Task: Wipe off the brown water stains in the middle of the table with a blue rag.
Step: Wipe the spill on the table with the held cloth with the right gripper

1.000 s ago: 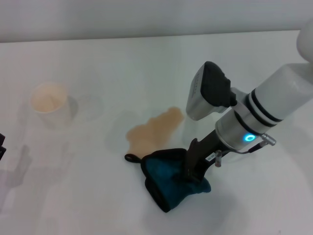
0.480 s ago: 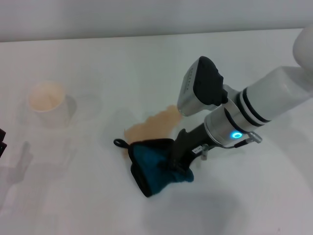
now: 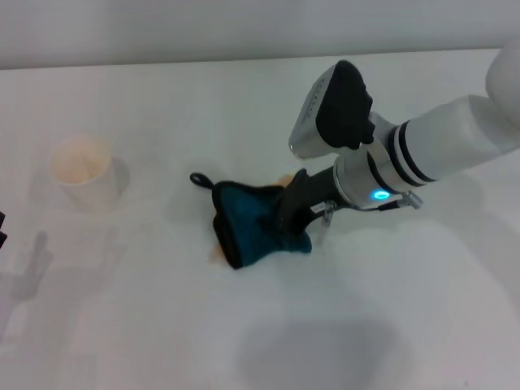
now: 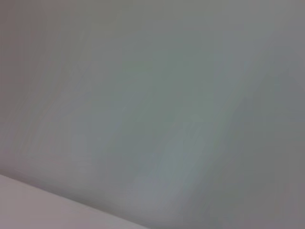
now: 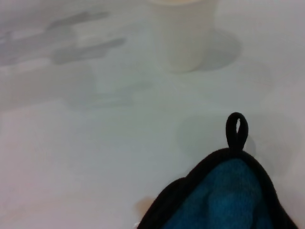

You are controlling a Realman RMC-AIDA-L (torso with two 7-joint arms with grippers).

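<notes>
Head view: a white paper cup (image 3: 80,168) near the left edge of the table (image 3: 203,341), well apart from the rest. Mid-table, right gripper (image 3: 290,225) clamped shut on the blue rag (image 3: 252,222), pressing it flat over the brown water stains (image 3: 286,178); only small tan bits showing. Left gripper (image 3: 2,230) barely seen at the left edge; cannot tell its fingers.

Left wrist view: only blur.

Right wrist view: rag's black loop (image 5: 237,131) pointing toward the cup (image 5: 183,33).
</notes>
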